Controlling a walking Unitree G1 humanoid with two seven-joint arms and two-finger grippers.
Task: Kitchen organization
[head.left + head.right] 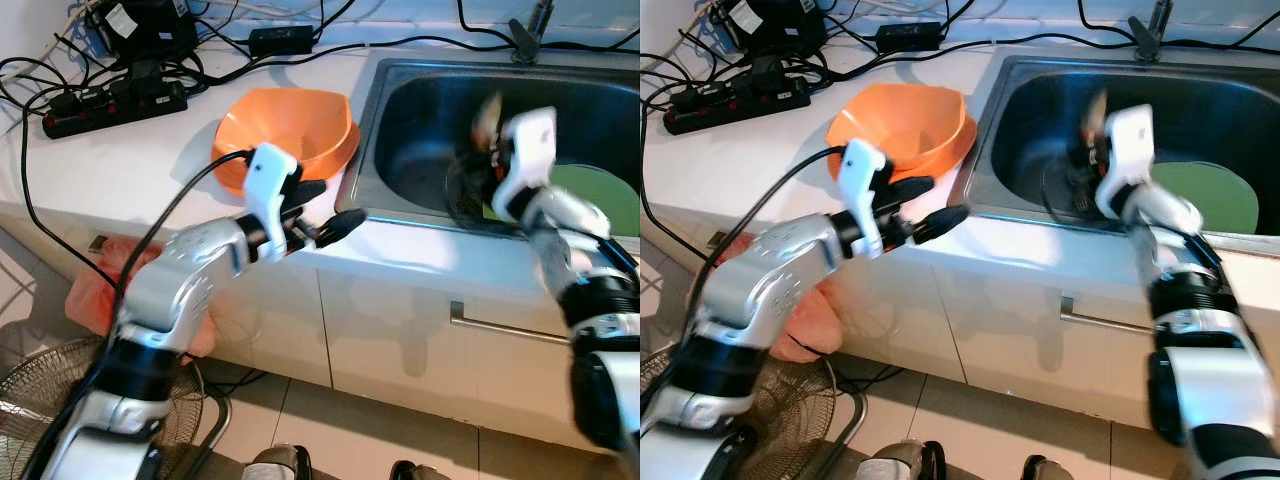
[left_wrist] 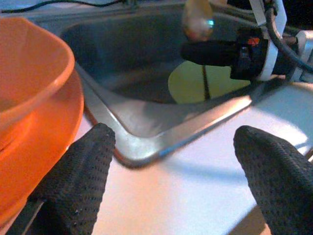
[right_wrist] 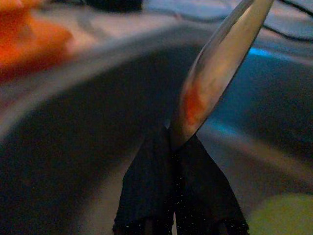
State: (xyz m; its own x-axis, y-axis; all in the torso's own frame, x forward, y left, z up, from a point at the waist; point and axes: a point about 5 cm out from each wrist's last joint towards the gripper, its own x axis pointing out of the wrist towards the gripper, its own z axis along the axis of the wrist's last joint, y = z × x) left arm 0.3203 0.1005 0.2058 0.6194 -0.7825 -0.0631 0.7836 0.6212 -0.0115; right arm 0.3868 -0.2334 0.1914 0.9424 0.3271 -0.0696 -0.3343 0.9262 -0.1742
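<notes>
An orange bowl (image 1: 285, 135) sits on the white counter just left of the steel sink (image 1: 420, 120). My left gripper (image 1: 335, 203) hovers open at the counter's front edge, beside the bowl and near the sink's corner; between its fingers (image 2: 88, 171) I see counter and sink rim. Over the sink, my right gripper (image 3: 173, 147) is shut on the handle of a metal spoon (image 3: 220, 63), whose bowl points upward (image 1: 487, 115). A green plate (image 1: 600, 195) lies at the sink's bottom right. The right arm is motion-blurred.
A black power strip (image 1: 115, 105), adapters and tangled cables cover the counter's back left. The faucet (image 1: 530, 30) stands behind the sink. Below are white cabinets with a bar handle (image 1: 505, 328), a floor fan (image 1: 40, 390) and a red bag (image 1: 100, 280).
</notes>
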